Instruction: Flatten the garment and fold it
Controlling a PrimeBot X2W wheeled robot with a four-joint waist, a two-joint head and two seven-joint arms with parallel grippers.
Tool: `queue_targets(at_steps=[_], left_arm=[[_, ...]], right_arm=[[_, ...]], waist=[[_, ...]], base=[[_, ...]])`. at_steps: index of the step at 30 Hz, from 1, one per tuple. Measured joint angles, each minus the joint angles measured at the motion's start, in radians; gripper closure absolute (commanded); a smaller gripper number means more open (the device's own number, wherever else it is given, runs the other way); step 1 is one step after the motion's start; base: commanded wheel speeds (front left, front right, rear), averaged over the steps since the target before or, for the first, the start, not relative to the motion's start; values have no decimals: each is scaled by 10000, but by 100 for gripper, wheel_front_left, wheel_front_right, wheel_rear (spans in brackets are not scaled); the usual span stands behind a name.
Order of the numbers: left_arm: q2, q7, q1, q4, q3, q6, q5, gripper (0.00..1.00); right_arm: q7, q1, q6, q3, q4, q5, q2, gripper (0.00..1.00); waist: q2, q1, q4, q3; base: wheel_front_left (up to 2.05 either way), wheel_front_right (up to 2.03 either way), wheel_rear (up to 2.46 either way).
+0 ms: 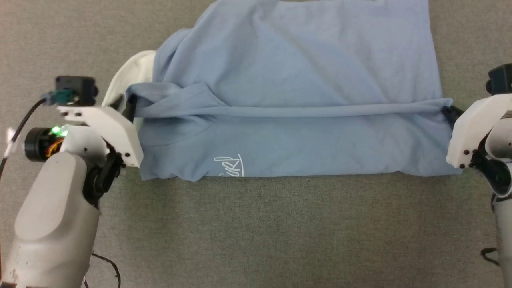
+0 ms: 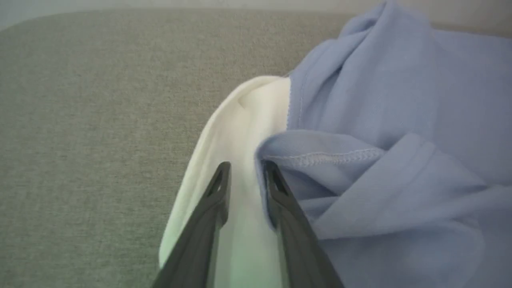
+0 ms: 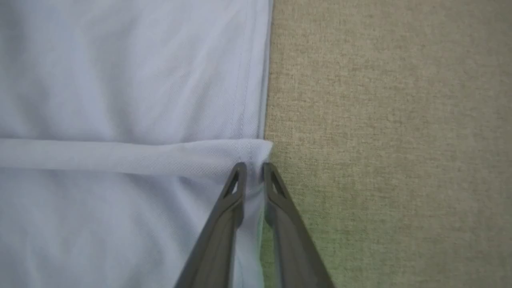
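Note:
The garment [image 1: 288,80], a light blue polo shirt, lies across the grey table with its near part folded over, so a fold ridge runs left to right. Its white collar [image 1: 132,72] pokes out at the left and a white logo [image 1: 230,166] sits by the near edge. My left gripper [image 1: 130,106] is at the ridge's left end. In the left wrist view my left gripper [image 2: 248,168] is open over the collar [image 2: 240,120], its right finger against the blue sleeve hem. My right gripper [image 1: 450,112] is at the ridge's right end; in its wrist view my right gripper [image 3: 254,168] stands narrowly open around the fold's corner.
Grey fabric-covered table [image 1: 256,224] spreads out on all sides of the shirt, with bare room in front of it and to the right [image 3: 380,140]. Thin cables trail beside both forearms near the bottom corners.

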Motion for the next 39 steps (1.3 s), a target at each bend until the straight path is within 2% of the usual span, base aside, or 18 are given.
queue_targets(at_steps=[7,14,23,29,34,39], left_arm=[[-362,-2909,1517,-1741,830,894,155,0],[-836,-4059,3799,-3154,878,1511,272,0],[-1241,-3804,4976,-3599,594,2063,295,0],[-1244,-2989,5084,-2539,872,2205,-297,0],[-1185,-2247,4738,-1941,1091,2441,-640,0],[-1164,-1229,4304,-1714,1152,2470,-1114,0]], right_arm=[[-1933,1175,-4,-238,-1066,395,616,0],[-4086,2987,-8,-368,-1879,355,1193,0],[-6188,3959,-8,-516,-2180,-6,1822,0],[-7294,4242,-8,-430,-2389,-316,1983,0],[-7785,4238,-8,-299,-2406,-477,2011,0],[-7879,4194,-8,-79,-2374,-627,2027,0]], waist=[[0,0,49,-641],[0,-2,92,-1319],[0,-1,-110,-1657],[0,0,-379,-1654],[0,0,-650,-1581],[0,0,-894,-1472]], base=[[0,0,0],[0,0,0],[0,0,0],[0,0,0],[0,0,0],[0,0,0]])
